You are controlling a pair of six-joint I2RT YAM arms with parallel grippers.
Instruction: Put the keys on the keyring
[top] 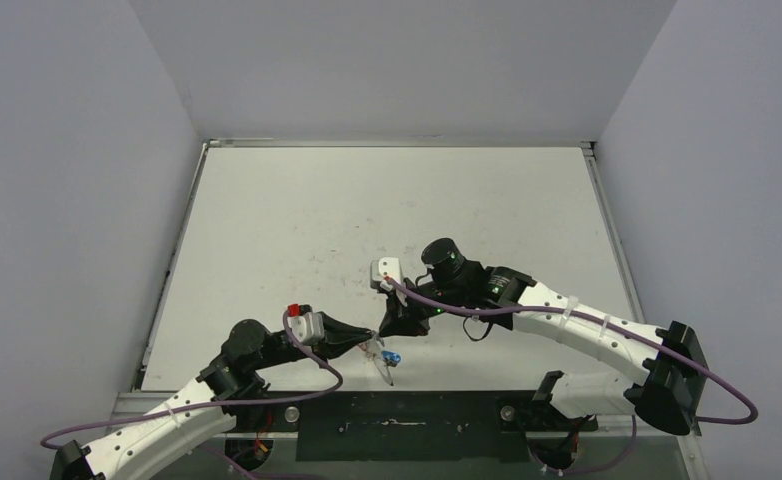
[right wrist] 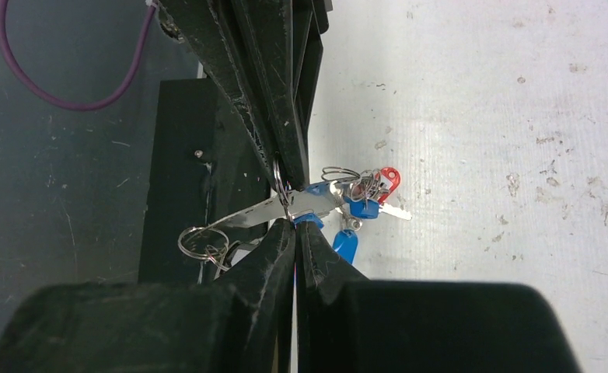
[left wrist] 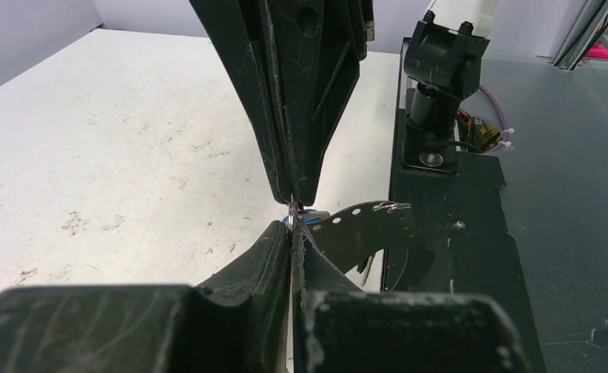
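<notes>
Scuffed white table (top: 297, 220); left fingers (left wrist: 266, 260) pinch keyring (right wrist: 279, 177), right fingers (right wrist: 274, 260) clamp keys (right wrist: 324, 203); red tag (right wrist: 390, 177) visible only from right wrist.

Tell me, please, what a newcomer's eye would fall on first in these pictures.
The left gripper and the right gripper meet tip to tip near the front edge of the table, both shut on one small bunch of keys. In the right wrist view its blue tag and red tag stand out against the white surface.
</notes>
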